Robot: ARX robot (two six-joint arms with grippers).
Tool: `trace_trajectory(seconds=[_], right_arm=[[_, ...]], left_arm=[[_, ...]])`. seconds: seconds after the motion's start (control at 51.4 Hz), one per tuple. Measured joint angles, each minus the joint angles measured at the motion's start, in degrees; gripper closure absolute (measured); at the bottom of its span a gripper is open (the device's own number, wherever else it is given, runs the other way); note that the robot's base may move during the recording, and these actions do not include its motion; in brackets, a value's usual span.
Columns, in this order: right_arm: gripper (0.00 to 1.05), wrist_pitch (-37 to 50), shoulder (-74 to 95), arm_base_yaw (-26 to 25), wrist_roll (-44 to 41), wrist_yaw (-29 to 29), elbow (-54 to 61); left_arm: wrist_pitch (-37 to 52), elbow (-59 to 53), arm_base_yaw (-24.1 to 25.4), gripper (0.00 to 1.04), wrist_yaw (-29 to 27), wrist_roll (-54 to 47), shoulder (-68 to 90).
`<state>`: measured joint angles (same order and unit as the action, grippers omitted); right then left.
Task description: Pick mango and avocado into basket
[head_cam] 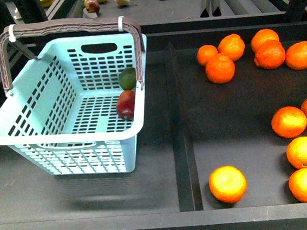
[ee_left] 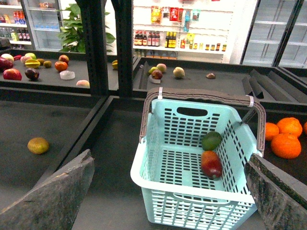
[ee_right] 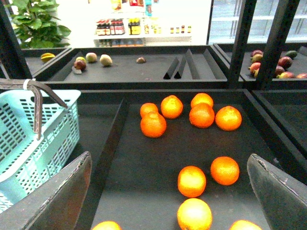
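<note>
Mango (head_cam: 126, 105) & avocado (head_cam: 127, 78) in basket (head_cam: 63, 134), unseen by R wrist; both end effectors apart, empty.

Broad, dark grey fingers (ee_left: 57, 196) with rough, mottled, stone-like surfaces and slanted edges, seen in both wrist views (ee_right: 57, 196).

All three views overlook the basket (head_cam: 62, 124).

Bright, even overhead light; backgrounds overexposed; oranges (head_cam: 228, 184) glare; edges perhaps slightly soft.
</note>
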<state>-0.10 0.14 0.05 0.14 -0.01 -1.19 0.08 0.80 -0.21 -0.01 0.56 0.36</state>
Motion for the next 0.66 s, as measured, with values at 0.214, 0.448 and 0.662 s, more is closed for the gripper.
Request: trace_trajectory(seconds=[0.214, 0.448, 0.662], right_arm=[[0.09, 0.0, 0.0, 0.0, 0.0, 0.0, 0.0], [0.09, 0.0, 0.0, 0.0, 0.0, 0.0, 0.0], [0.09, 0.0, 0.0, 0.0, 0.0, 0.0, 0.0]], left_arm=[[0.0, 0.0, 0.0, 0.09, 0.0, 0.0, 0.0], [0.0, 0.0, 0.0, 0.09, 0.0, 0.0, 0.0], [0.0, 0.0, 0.0, 0.09, 0.0, 0.0, 0.0]])
